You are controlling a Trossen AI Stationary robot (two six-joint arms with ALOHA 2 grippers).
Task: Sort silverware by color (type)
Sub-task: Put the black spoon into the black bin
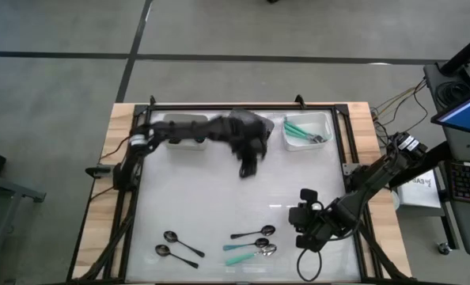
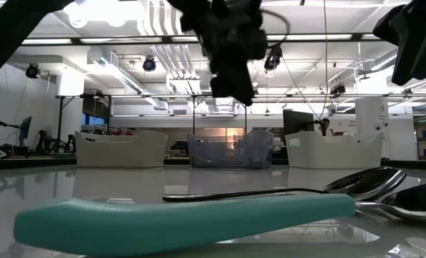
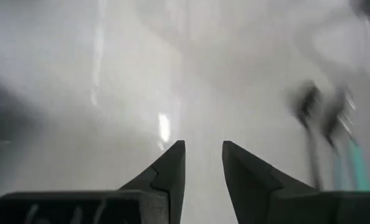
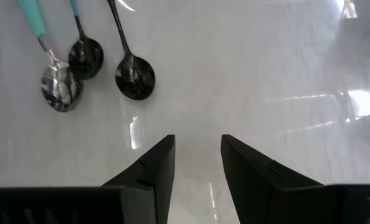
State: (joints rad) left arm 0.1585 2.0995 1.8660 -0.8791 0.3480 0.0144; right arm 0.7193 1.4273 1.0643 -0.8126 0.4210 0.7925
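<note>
my left gripper (image 1: 248, 166) hangs above the middle of the white table (image 1: 219, 198), fingers parted with nothing between them. my right gripper (image 1: 302, 207) sits low near the table's right side, jaws apart and empty, just beside a cluster of three spoons (image 1: 255, 241): one all black (image 4: 134, 73), one dark-bowled (image 4: 85, 57) and one silver-bowled (image 4: 60, 87), the last two with teal handles. two more black spoons (image 1: 176, 245) lie near the front left, well apart from that cluster. along the far edge stand three bins; the right bin (image 1: 306, 131) holds teal-handled spoons (image 1: 302, 133), and the left bin (image 1: 180, 134) is partly hidden under my left arm. the tabletop is glossy and throws back the ceiling lights. beyond it, the low view shows a workshop with strip lights, ducts, desks and monitors.
</note>
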